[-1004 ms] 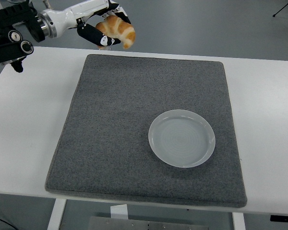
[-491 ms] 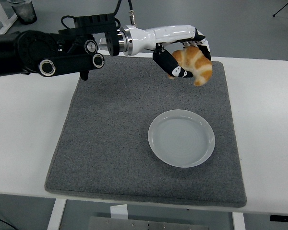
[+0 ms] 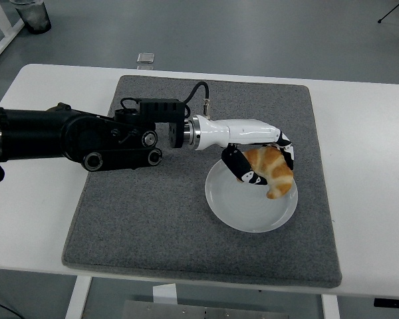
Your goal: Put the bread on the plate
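Bread over the plate, not yet let go.

You have the bread [image 3: 274,171] right of frame centre, pinched in the left hand [image 3: 256,159] just over the plate [image 3: 243,206], which holds nothing else; whether it touches, you cannot tell. Releasing it remains, I judge. The grey mat [image 3: 153,219] and tabletop [image 3: 366,153] lie beneath.

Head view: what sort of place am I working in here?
Probably a lab or test workspace, not a kitchen: a plain white table with a grey mat on a bare grey floor, and only a plate and bread, held in the left hand.
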You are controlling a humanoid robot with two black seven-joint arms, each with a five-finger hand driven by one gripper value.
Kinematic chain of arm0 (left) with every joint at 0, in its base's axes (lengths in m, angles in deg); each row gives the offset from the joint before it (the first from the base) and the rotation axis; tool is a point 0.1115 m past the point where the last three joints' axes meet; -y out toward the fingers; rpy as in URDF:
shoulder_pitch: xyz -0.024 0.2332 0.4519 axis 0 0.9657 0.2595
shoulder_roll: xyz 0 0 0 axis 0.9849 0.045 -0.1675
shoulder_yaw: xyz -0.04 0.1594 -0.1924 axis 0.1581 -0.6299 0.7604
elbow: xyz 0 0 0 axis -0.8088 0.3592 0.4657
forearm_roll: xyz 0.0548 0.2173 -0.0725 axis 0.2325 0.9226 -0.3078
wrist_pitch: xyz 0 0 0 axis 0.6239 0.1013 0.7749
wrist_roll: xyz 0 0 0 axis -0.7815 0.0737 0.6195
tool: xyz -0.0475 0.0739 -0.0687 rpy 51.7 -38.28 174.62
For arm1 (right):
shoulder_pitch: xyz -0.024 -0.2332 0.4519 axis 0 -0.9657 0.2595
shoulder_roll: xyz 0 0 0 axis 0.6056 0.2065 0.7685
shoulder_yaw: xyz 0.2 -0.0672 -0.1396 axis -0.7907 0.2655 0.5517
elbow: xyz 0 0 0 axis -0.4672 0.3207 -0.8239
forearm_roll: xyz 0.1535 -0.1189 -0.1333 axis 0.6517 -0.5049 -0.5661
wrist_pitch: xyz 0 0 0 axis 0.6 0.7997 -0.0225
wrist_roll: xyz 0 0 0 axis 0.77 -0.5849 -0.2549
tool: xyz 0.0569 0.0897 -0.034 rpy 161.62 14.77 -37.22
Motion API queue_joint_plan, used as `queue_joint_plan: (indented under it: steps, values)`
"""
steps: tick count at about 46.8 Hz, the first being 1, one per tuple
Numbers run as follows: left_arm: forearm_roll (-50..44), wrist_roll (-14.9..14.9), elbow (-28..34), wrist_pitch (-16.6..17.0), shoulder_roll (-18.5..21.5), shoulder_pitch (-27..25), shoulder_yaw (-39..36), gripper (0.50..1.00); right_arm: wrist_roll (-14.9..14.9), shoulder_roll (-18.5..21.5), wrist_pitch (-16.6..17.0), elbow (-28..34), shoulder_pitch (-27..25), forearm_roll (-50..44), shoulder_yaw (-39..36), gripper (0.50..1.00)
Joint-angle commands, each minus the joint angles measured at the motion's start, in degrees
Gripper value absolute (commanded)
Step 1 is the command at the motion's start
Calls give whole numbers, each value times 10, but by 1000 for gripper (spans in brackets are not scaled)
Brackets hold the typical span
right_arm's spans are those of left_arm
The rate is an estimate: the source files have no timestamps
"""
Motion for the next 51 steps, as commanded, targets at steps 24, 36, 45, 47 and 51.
queue_joint_plan:
  steps: [24,36,45,47,51]
  values:
    - [62,-6,-92,49,-62,85,2,500,0,0,0,0,0,0,0,952]
    - [61,-7,-114,50,-67,101,4,500,0,0,0,0,0,0,0,954]
    - [59,-7,-124,49,-67,112,5,500,0,0,0,0,0,0,0,952]
    - [56,-8,-124,49,-67,113,5,500,0,0,0,0,0,0,0,952]
    - [52,-7,-124,49,-66,113,6,500,0,0,0,0,0,0,0,952]
